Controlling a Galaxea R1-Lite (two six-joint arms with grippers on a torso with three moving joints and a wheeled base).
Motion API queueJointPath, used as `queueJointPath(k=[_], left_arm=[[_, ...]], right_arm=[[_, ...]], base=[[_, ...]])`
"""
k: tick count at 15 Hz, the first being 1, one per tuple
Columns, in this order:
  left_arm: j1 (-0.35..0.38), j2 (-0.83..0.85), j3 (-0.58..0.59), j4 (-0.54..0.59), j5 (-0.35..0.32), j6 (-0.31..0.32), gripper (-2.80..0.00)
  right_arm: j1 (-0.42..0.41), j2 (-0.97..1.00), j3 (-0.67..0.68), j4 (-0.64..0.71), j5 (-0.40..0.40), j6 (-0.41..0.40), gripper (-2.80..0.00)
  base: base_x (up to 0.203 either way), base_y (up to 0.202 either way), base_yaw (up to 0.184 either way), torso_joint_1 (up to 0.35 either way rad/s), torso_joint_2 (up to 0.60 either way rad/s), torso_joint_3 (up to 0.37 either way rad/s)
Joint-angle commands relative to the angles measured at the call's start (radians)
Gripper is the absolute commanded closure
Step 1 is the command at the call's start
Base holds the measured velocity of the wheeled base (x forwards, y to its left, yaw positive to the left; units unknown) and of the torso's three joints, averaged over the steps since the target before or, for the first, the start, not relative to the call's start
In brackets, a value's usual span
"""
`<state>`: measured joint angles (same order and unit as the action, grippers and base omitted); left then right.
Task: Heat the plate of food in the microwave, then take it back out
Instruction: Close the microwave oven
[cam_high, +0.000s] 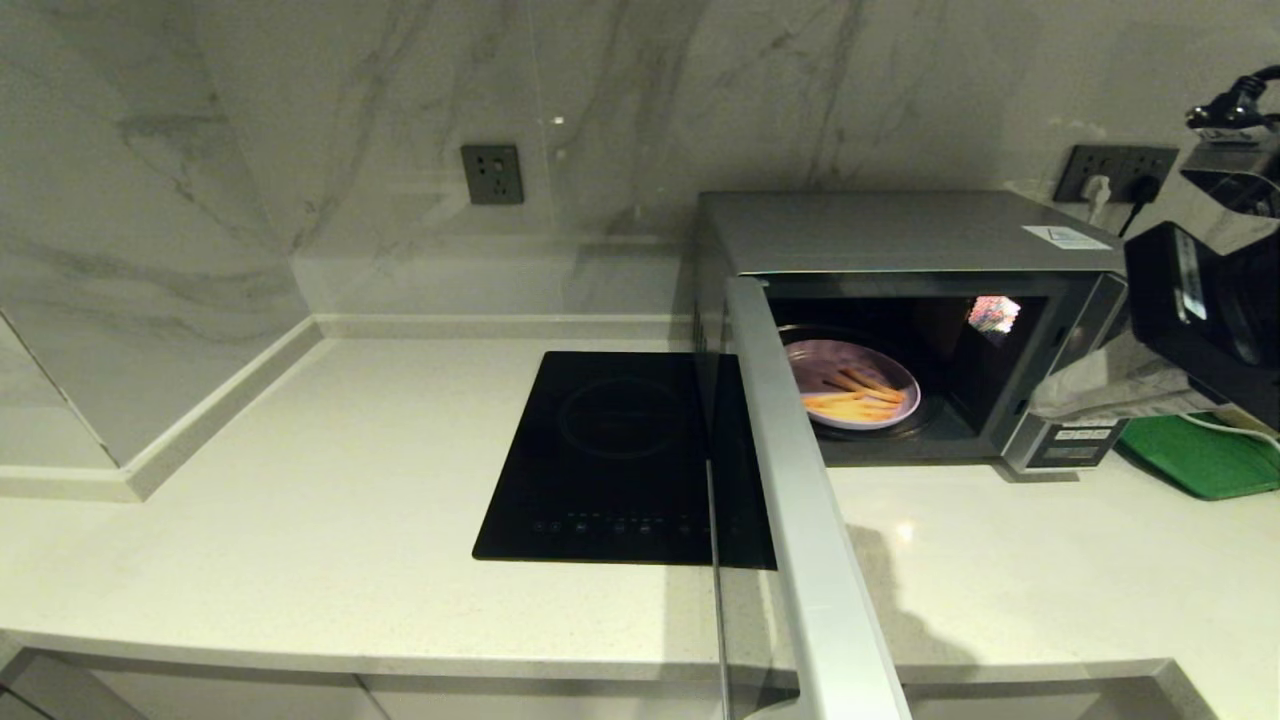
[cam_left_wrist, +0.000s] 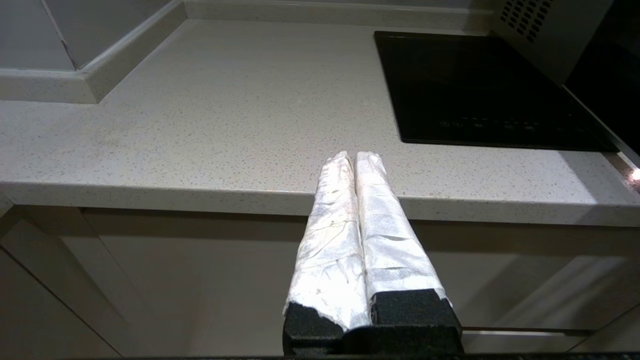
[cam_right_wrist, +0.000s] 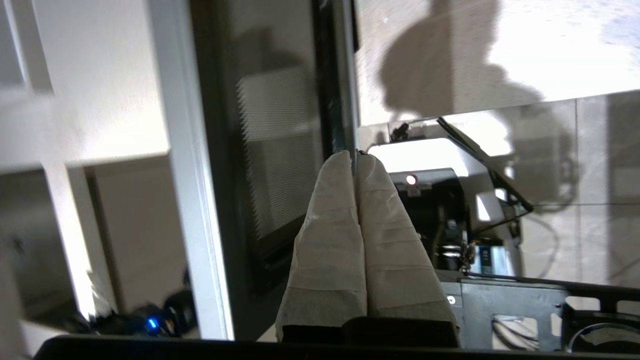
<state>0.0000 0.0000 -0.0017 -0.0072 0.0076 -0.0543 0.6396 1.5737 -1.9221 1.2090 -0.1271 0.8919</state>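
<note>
The silver microwave (cam_high: 900, 235) stands at the back right of the counter, lit inside, with its dark glass door (cam_high: 800, 520) swung wide open towards me. Inside, the pale lilac plate (cam_high: 830, 358) lies flat on the turntable with yellow-orange fries (cam_high: 860, 395) on it. My right gripper (cam_high: 1045, 400), fingers wrapped in white, hangs shut and empty in front of the button panel, clear of the plate. In the right wrist view the shut gripper (cam_right_wrist: 356, 156) points past the inner side of the door (cam_right_wrist: 270, 150). My left gripper (cam_left_wrist: 356, 156) is shut and parked low, at the counter's front edge.
A flat black induction cooktop (cam_high: 620, 450) lies left of the microwave, partly behind the open door. A green tray (cam_high: 1200, 455) sits at the far right under my right arm. The pale counter (cam_high: 300, 480) spreads to the left, bounded by marble walls.
</note>
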Motion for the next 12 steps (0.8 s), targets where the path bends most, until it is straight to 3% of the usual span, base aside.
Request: queueJointPath(k=[1, 3, 7, 12], left_arm=[[0.0, 0.0, 0.0, 0.0, 0.0, -0.001, 0.0], [0.0, 0.0, 0.0, 0.0, 0.0, -0.001, 0.0], [0.0, 0.0, 0.0, 0.0, 0.0, -0.001, 0.0], [0.0, 0.0, 0.0, 0.0, 0.0, -0.001, 0.0]], right_arm=[[0.101, 0.087, -0.061, 0.023, -0.045, -0.043, 0.0], [0.162, 0.109, -0.064, 0.018, -0.088, -0.114, 0.0], [0.247, 0.098, -0.064, -0.054, -0.13, -0.171, 0.0], [0.296, 0.116, -0.064, -0.15, -0.127, -0.263, 0.0]], base=[[0.0, 0.0, 0.0, 0.0, 0.0, 0.0], [0.0, 0.0, 0.0, 0.0, 0.0, 0.0], [0.0, 0.0, 0.0, 0.0, 0.0, 0.0], [0.0, 0.0, 0.0, 0.0, 0.0, 0.0]])
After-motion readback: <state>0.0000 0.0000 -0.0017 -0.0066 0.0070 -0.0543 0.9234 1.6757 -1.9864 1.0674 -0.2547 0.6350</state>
